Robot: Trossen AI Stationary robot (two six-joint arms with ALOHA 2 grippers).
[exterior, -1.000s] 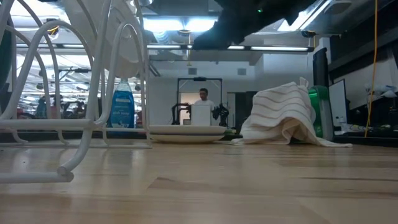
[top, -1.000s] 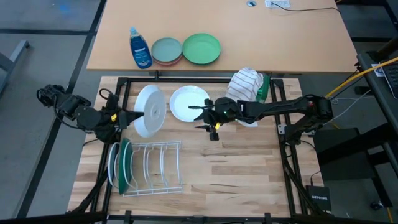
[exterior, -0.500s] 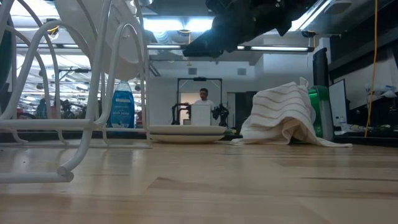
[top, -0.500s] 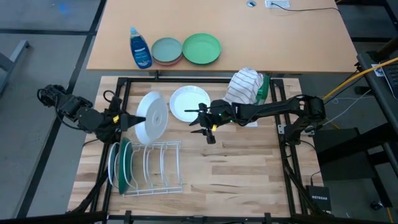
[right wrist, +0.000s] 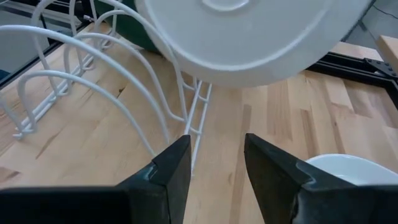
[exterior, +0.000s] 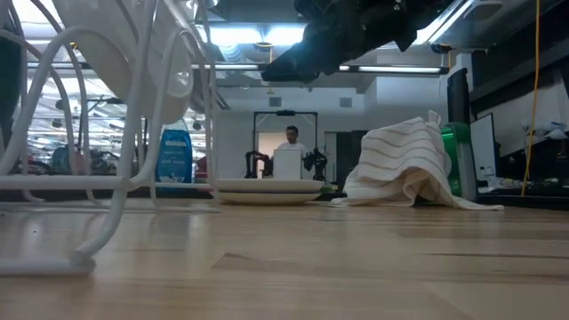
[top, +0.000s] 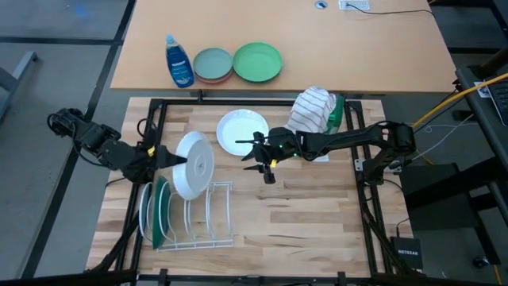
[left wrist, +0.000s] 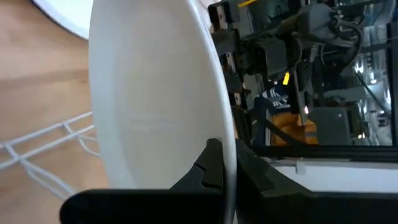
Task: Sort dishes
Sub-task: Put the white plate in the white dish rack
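My left gripper [top: 164,158] is shut on a white plate [top: 194,165] over the far end of the white wire rack [top: 190,216]. The plate stands nearly on edge, its underside [right wrist: 249,37] turned toward my right gripper. A white plate [top: 146,208] and a dark green plate [top: 161,210] stand upright in the rack's left slots. Another white plate [top: 240,131] lies flat on the table. My right gripper [top: 254,152] is open and empty, in the air to the right of the held plate. No dark blue speckled plate is in view. My left gripper pinches the plate's rim [left wrist: 227,140] between its two fingers [left wrist: 211,163], one on each face, at the plate's left edge. The fingers come level from the table's left. The plate is lifted clear of the table and tilted on edge; whether it touches the rack wires, I cannot tell.
A striped towel [top: 313,107] lies over a green thing at the back right. On the farther table stand a blue soap bottle [top: 178,62], a grey-blue plate on a pink one [top: 213,63] and a light green plate [top: 256,62]. There is bare wood right of the rack.
My left gripper has carried the white plate toward the table's near edge and down, from beside the flat white plate to over the rack's far end; the plate has stayed on edge. My right gripper has shifted a little toward the table's left and has stayed open.
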